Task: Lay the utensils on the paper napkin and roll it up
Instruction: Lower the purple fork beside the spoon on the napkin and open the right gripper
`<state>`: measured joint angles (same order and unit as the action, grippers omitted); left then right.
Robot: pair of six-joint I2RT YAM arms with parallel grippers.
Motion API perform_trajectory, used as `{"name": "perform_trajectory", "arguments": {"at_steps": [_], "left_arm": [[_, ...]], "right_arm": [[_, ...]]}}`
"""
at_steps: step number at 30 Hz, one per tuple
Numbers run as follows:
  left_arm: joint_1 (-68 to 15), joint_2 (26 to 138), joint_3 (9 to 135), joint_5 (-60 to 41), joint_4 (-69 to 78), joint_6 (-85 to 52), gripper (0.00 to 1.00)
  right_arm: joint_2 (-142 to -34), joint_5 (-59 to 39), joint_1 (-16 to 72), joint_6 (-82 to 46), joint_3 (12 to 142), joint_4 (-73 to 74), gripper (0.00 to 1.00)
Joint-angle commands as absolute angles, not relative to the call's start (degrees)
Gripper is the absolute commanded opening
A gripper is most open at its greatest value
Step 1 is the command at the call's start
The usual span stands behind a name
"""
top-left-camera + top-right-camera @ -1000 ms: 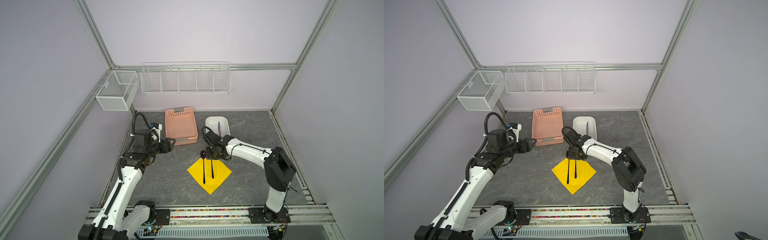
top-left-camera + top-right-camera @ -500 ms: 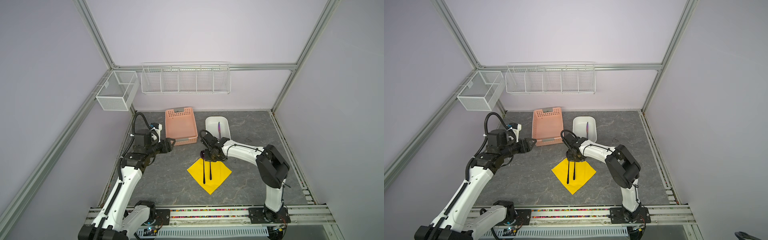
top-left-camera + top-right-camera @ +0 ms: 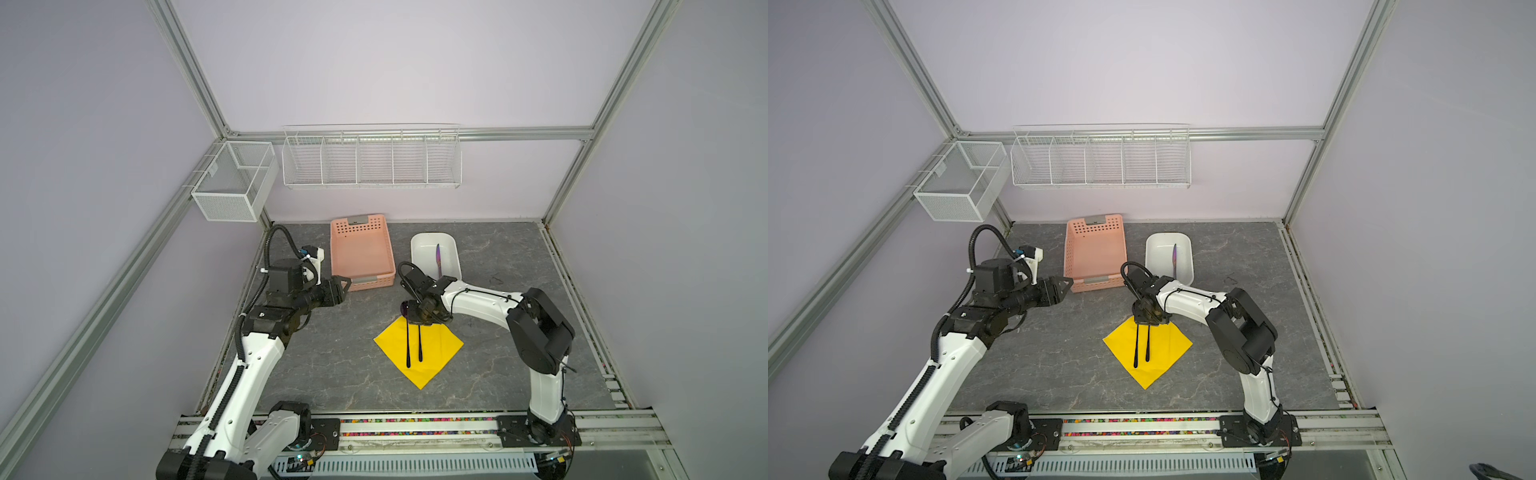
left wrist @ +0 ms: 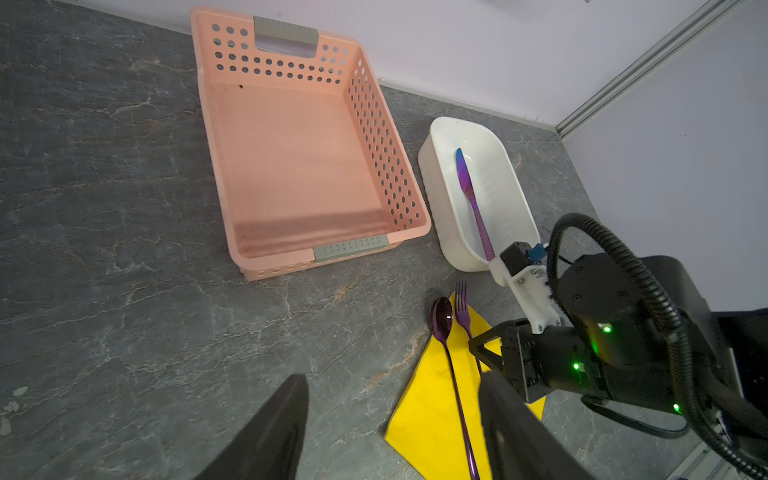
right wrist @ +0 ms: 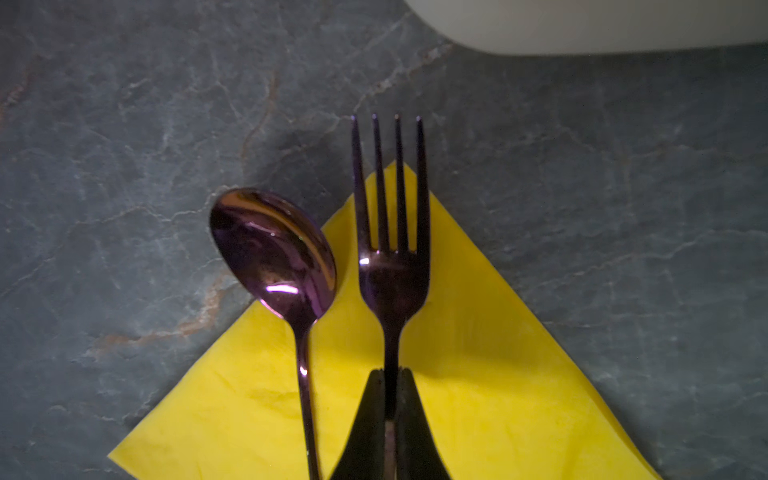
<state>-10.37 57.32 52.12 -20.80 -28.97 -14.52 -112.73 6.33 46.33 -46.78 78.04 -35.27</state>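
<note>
We note a grey marbled tabletop [image 3: 332, 365] inside lilac walls [image 3: 395, 62]. The right gripper [image 5: 390, 374] pinches the fork [image 5: 392, 282] over the paper napkin [image 3: 440, 353], spoon [image 5: 274, 253] alongside on it; knife [image 4: 473, 203] lies in the white tub [image 4: 426, 174]. The left gripper [image 4: 390, 382] hangs spread, empty.

The spoon [image 5: 274, 253] and fork [image 5: 392, 282] look like glossy, mirror-smooth purple metal; the paper napkin [image 5: 478, 374] is matt yellow, faintly creased; the basket [image 4: 291, 166] is matt pink perforated plastic; the tub [image 4: 505, 195] is glossy white; the tabletop [image 4: 104, 208] is grey and stone-veined.
</note>
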Motion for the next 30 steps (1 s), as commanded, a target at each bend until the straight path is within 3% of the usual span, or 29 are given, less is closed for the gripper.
{"name": "perform_trajectory", "arguments": {"at_steps": [1,30], "left_arm": [[-10.02,56.89,51.41,-20.21,-28.92,-14.57,0.66],[-10.02,56.83,51.25,-20.04,-29.00,-14.62,0.66]], "right_arm": [[-113.64,5.63,47.02,-48.29,78.27,-35.23,0.07],[-113.91,4.83,48.03,-48.81,78.30,-34.16,0.07]]}}
